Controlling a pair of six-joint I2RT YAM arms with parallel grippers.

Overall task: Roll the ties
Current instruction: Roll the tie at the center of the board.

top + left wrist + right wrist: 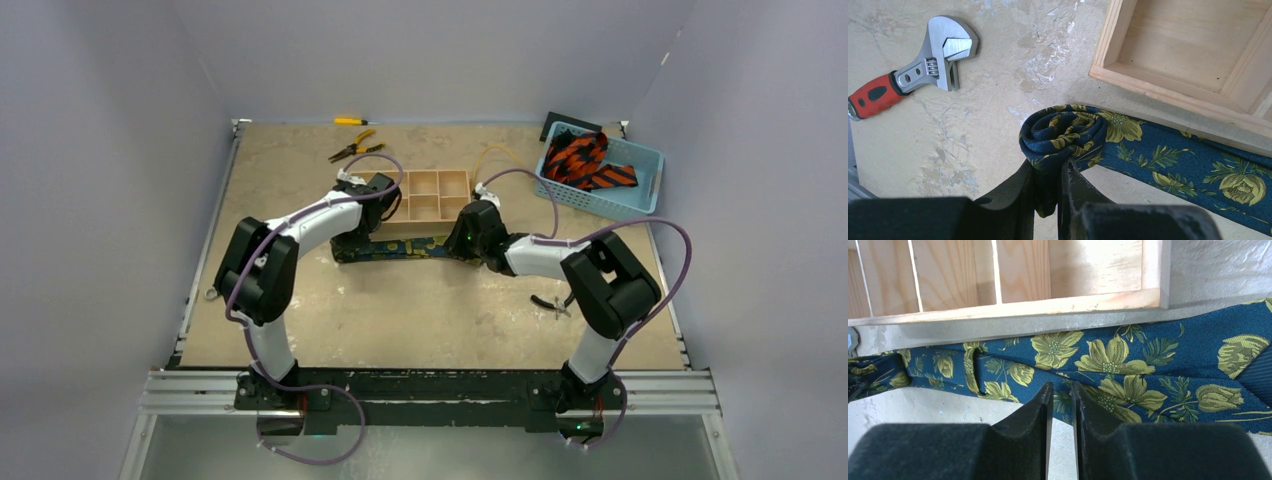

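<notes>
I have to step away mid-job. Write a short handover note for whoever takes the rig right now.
Left gripper: shut on the rolled end of the navy tie; the roll is only started.
Right gripper: jaws nearly together at the tie's near edge, farther along; whether they pinch fabric is unclear.
Navy tie: lies along the front of the wooden tray, most of it flat and unrolled.
Orange-black ties: heaped in the blue basket, far right, not rolled.
Left to do: finish this roll, then the basket ties.
</notes>
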